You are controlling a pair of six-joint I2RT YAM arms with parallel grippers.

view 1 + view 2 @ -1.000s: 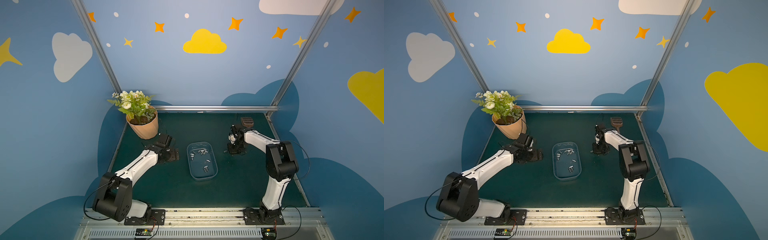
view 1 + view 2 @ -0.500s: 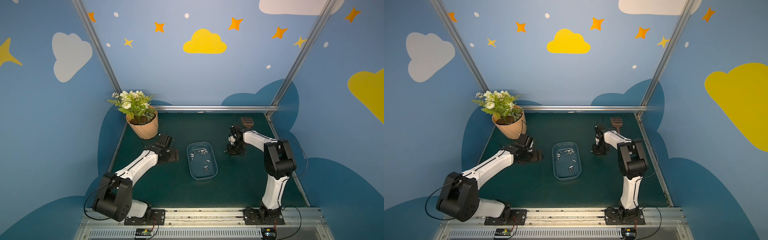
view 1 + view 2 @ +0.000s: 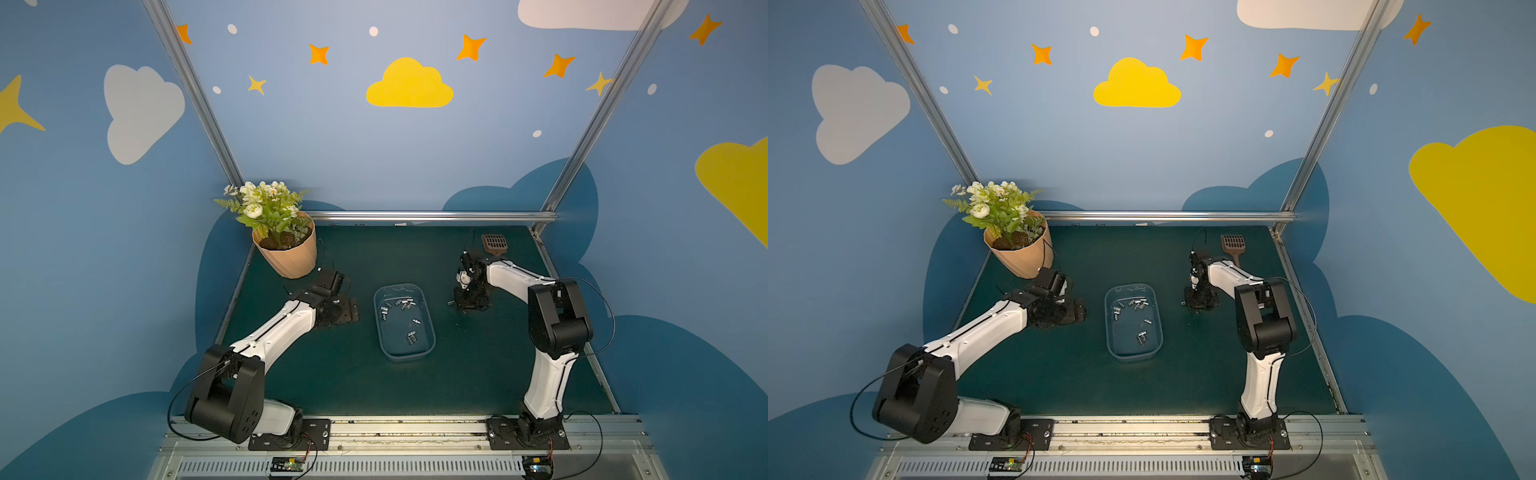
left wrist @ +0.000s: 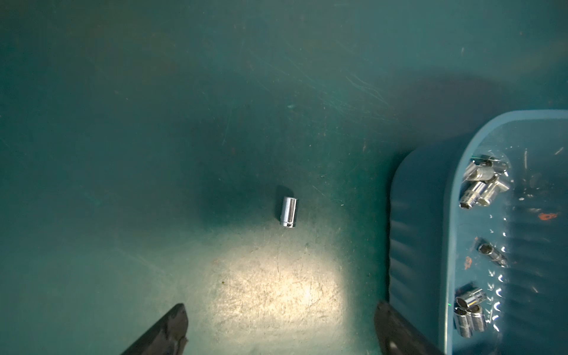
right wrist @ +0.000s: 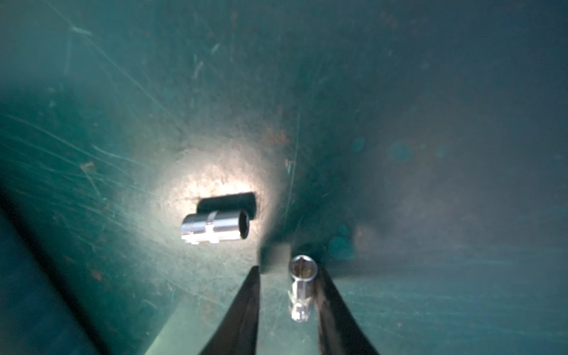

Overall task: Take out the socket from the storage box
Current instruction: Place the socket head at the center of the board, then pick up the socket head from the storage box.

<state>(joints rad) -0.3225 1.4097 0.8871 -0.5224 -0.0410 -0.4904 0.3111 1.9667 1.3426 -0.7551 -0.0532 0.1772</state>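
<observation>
The storage box (image 3: 376, 299) (image 3: 1106, 303), a see-through bluish tub, sits mid-table with several chrome sockets (image 3: 405, 305) in it. My right gripper (image 3: 467, 307) (image 3: 1200, 305) points down at the mat to the right of the box. In the right wrist view its jaws (image 5: 288, 272) stand apart. A small socket (image 5: 302, 285) lies between them against one finger, with a gap to the other. A larger socket (image 5: 215, 229) lies on the mat just beyond. My left gripper (image 4: 280, 309) (image 3: 347, 309) is wide open and empty, left of the box wall (image 4: 415, 246), with one socket (image 4: 289, 212) on the mat ahead.
A peach flowerpot (image 3: 286, 253) with flowers stands at the back left, close behind the left wrist. A brown slotted scoop (image 3: 494, 243) lies at the back right behind the right arm. A metal rail (image 3: 428, 216) runs along the table's far edge.
The right gripper's jaws have parted from shut, and the small socket now lies loose between them on the mat. The left arm has not moved.
</observation>
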